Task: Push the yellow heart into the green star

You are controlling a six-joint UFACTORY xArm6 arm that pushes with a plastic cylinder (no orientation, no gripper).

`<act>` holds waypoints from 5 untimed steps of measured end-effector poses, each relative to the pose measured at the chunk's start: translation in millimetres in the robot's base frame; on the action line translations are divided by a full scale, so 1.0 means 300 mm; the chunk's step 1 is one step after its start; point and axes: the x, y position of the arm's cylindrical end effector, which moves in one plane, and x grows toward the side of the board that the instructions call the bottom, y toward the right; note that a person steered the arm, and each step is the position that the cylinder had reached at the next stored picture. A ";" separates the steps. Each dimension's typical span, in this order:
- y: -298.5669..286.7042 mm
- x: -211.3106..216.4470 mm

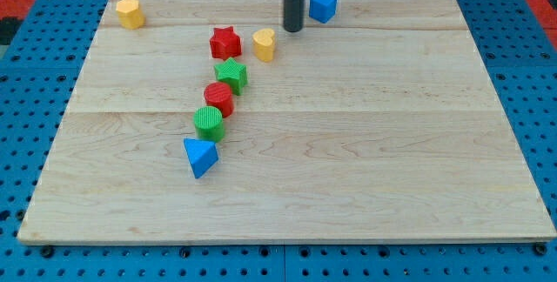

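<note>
Camera view, my tip (no pincer) right of yellow heart, rod cropped, green star below.

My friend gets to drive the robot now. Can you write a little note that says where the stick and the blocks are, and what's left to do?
My tip is down on the board, just to the view's right of the yellow heart and a bit above it, not touching it.
The green star sits below and to the left of the heart, with a small gap between them. The red star is right beside the heart, on its left.
Done: nothing yet, the heart and green star are apart.
Left: push the heart down and to the left into the green star, probably without bumping the red star.
</note>
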 end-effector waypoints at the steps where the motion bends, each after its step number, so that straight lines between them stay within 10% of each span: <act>1: -0.065 0.166; 5: -0.081 0.488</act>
